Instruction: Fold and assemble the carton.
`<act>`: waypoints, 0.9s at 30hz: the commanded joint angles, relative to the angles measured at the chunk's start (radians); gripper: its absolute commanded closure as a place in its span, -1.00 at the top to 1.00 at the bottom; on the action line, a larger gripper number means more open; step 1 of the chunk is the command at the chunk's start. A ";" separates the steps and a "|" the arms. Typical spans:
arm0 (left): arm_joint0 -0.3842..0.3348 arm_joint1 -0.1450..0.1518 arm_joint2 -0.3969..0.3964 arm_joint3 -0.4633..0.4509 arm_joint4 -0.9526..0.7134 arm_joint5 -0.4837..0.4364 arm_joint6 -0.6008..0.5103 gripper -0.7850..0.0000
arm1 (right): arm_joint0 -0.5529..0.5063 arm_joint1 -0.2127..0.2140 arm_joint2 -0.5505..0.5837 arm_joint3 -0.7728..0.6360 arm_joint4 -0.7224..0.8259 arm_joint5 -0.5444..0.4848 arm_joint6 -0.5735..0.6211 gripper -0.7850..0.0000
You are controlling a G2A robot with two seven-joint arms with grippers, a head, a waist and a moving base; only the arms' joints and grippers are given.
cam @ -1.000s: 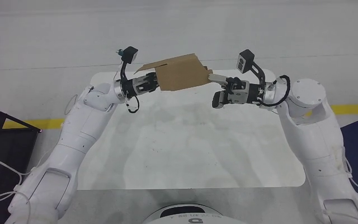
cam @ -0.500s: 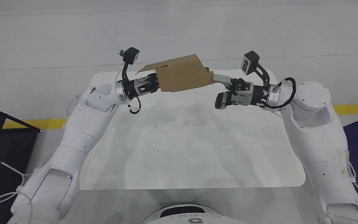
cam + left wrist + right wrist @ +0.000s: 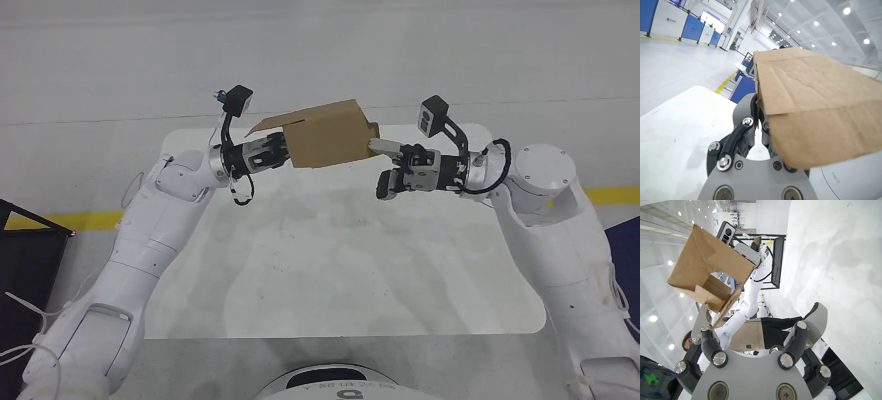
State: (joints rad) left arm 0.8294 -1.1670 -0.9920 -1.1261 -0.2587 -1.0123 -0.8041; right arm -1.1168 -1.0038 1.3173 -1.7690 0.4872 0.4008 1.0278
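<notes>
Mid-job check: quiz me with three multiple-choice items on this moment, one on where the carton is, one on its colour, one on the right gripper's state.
1. Where is the carton?
A. Flat on the floor.
B. In the air over the table, clamped by the left gripper.
C. In a bin.

2. What colour is the carton?
A. Brown.
B. Blue.
C. White.

3. How is the right gripper?
A. Shut on the carton.
B. Shut on nothing.
C. Open, one finger at the carton's end flap.

Key:
1 B: the top view shows it clear of the table, its edge in the left gripper.
2 A: it is plain brown cardboard in every view.
3 C: the right wrist view shows its fingers spread wide.
</notes>
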 commanded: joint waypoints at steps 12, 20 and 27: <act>0.039 -0.003 -0.026 -0.007 0.072 0.000 0.053 -1.00 | -0.090 0.009 0.169 -0.056 0.191 -0.132 -0.044 0.81; 0.058 -0.003 -0.031 -0.022 0.097 0.000 0.071 -1.00 | -0.134 0.003 0.241 -0.082 0.352 -0.237 -0.086 0.76; 0.063 -0.004 -0.027 -0.032 0.101 0.000 0.073 -1.00 | -0.084 -0.005 0.145 -0.058 0.321 -0.204 -0.108 0.81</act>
State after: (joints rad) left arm 0.8925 -1.1708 -1.0189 -1.1569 -0.1575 -1.0123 -0.7307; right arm -1.2099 -1.0079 1.4760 -1.8328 0.8100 0.1921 0.9174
